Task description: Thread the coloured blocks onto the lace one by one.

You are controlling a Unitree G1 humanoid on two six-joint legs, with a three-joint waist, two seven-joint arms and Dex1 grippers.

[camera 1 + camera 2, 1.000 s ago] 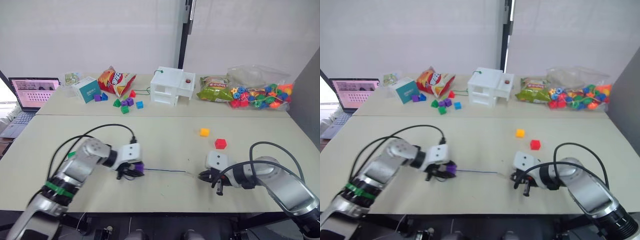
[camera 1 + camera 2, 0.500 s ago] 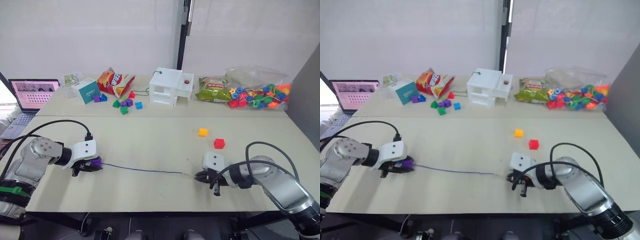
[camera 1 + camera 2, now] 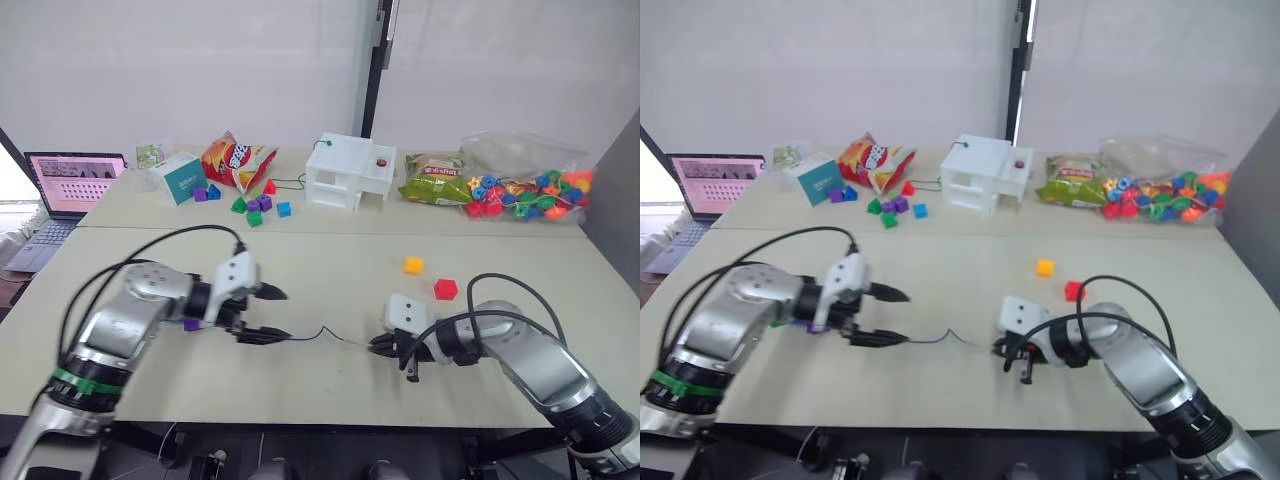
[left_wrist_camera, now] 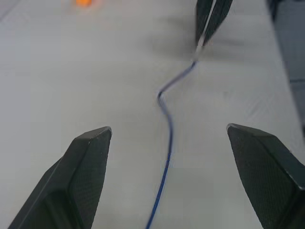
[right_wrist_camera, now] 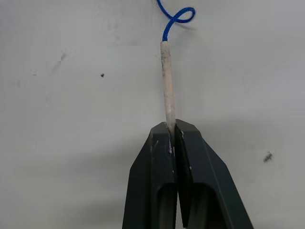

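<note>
The right gripper [image 5: 172, 131] pinches the stiff pale tip of the lace [image 4: 167, 143] between fingers pressed together, low over the counter [image 3: 330, 275]. The left gripper [image 3: 268, 314] hangs with fingers spread wide, holding nothing; the lace lies slack and kinked between them. A purple block [image 3: 191, 324] sits just behind the left gripper (apparently threaded). The yellow block [image 3: 412, 265] and red block [image 3: 445, 289] lie loose near the right arm. Risk: the thin tip could slip from that small pinch, or the arm could nudge the loose blocks.
</note>
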